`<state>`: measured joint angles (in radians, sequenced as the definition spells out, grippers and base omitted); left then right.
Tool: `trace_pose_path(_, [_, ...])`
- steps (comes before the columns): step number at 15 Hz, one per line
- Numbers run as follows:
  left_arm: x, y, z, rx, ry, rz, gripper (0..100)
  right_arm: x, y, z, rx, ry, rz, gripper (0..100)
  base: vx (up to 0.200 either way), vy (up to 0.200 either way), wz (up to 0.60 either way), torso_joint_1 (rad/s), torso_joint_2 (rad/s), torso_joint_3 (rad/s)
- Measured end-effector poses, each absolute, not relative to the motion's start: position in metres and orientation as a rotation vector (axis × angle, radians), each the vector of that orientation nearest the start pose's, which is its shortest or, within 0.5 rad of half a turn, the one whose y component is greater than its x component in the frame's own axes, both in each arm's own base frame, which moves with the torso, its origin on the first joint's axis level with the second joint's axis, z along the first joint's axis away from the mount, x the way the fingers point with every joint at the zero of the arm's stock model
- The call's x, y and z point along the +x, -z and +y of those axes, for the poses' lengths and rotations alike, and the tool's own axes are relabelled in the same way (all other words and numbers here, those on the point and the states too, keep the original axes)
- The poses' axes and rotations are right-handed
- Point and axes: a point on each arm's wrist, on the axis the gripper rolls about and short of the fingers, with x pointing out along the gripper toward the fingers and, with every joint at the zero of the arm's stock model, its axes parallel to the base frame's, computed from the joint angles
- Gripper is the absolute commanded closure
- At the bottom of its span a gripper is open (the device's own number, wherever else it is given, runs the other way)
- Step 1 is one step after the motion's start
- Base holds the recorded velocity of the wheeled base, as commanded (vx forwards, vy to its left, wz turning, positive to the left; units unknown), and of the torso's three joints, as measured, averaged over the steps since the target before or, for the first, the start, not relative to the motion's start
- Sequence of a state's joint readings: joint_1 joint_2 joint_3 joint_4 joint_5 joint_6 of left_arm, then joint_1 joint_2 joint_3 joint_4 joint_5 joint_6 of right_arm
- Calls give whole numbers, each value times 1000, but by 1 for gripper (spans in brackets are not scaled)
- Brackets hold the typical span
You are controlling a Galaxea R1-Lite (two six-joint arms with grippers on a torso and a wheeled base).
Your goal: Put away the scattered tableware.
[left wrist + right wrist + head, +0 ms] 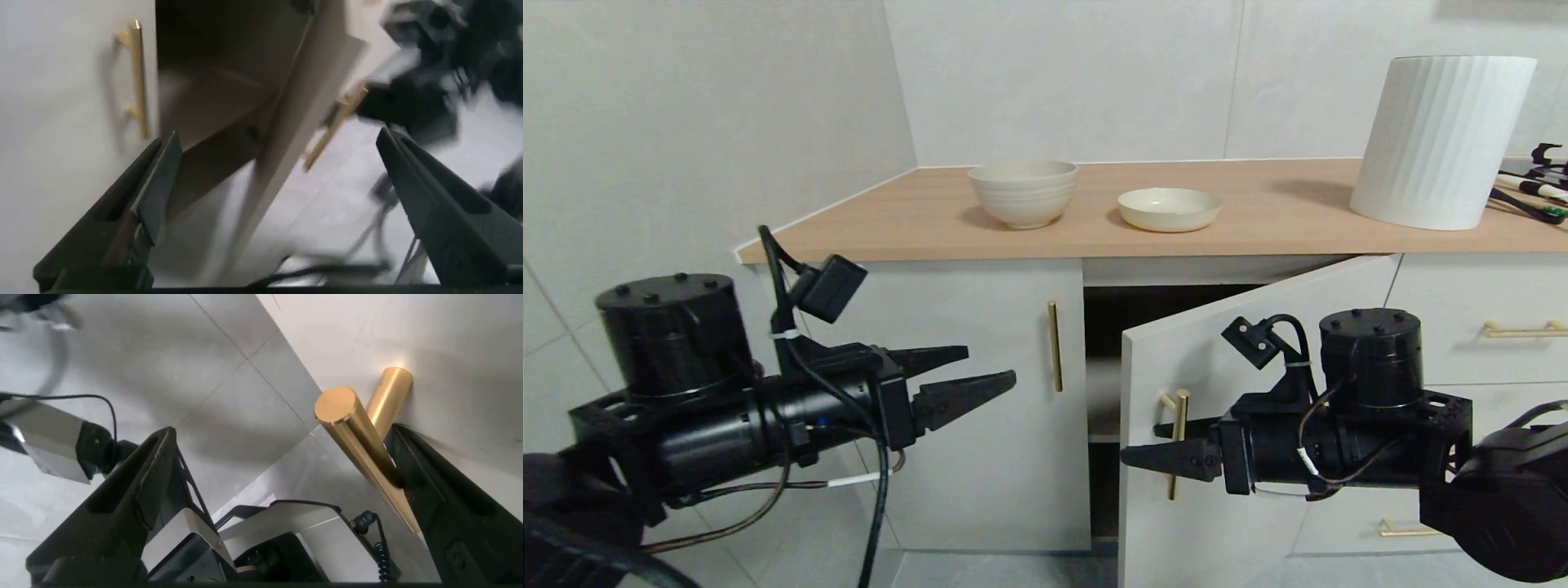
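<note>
From the head view, the bowl and shallow dish sit apart on the desk, above the half-open cupboard door.

In the left wrist view, the left tool gapes empty, facing the cupboard opening.

In the right wrist view, the right tool is spread, with the door handle against one finger, probably to swing the door.

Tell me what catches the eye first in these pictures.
The half-open cabinet door under the wooden countertop stands out, with the right gripper open at its brass handle. On the countertop a cream bowl and a shallow dish sit side by side, with a tall white ribbed container farther right.
</note>
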<state>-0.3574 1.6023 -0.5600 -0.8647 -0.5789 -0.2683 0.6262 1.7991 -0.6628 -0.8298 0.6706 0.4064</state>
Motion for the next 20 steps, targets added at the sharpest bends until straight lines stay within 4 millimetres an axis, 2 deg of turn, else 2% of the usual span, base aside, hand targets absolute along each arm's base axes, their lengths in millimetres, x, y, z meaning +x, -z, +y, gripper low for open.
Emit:
trace_pose_path(2, [247, -150, -119, -325, 878, 361, 0, 237, -136, 189, 352, -1202, 586, 0, 0, 0, 0, 0, 0, 0])
trace_pose_path(3, [249, -141, -125, -329, 870, 383, 100, 237, -136, 189, 352, -1202, 586, 0, 0, 0, 0, 0, 0, 0])
trace_pose_path(6, [256, -128, -135, -323, 873, 409, 100, 237, -136, 189, 352, -1203, 588, 0, 0, 0, 0, 0, 0, 0])
trace_pose_path(8, [261, -130, -138, -322, 891, 381, 100, 237, -136, 189, 352, -1202, 588, 0, 0, 0, 0, 0, 0, 0])
trace_pose_path(11, [279, -129, -150, -295, 925, 325, 100, 237, -135, 188, 352, -1202, 590, 0, 0, 0, 0, 0, 0, 0])
trace_pose_path(16, [308, -93, -178, -267, 967, 270, 100, 235, -134, 187, 353, -1200, 594, 0, 0, 0, 0, 0, 0, 0])
trace_pose_path(20, [311, -75, -204, -260, 939, 240, 100, 234, -134, 186, 339, -1202, 588, 0, 0, 0, 0, 0, 0, 0])
